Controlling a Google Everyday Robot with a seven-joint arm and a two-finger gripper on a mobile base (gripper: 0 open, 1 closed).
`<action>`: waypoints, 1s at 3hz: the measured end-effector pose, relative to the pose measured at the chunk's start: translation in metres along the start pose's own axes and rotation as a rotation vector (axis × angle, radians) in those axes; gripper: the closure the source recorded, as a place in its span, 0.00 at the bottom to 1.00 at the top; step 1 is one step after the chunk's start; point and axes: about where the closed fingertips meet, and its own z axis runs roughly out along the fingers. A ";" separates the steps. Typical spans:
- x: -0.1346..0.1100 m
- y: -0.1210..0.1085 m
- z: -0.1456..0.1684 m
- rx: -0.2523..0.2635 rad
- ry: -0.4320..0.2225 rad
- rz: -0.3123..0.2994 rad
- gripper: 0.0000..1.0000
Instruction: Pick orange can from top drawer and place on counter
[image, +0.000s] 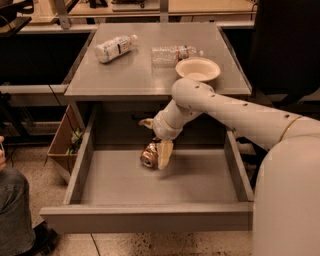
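Observation:
The orange can (148, 155) lies on its side on the floor of the open top drawer (200, 177), one end facing the camera. My gripper (155, 139) reaches down into the drawer from the right. It is open, and one pale finger (165, 154) hangs against the can's right side. The other finger (145, 122) points up and left, above the can. The counter (130, 70) is the grey cabinet top behind and above the drawer.
On the counter lie a white-labelled plastic bottle (114, 47), a clear water bottle (172, 54) and a pale bowl (198, 69). A person's leg (15, 210) is at the lower left. A cardboard box (62, 142) stands left of the cabinet.

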 end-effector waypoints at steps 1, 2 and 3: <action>0.014 0.003 0.010 -0.039 0.010 -0.007 0.26; 0.023 0.013 0.015 -0.061 0.004 0.013 0.49; 0.010 0.021 0.005 -0.055 0.003 0.024 0.72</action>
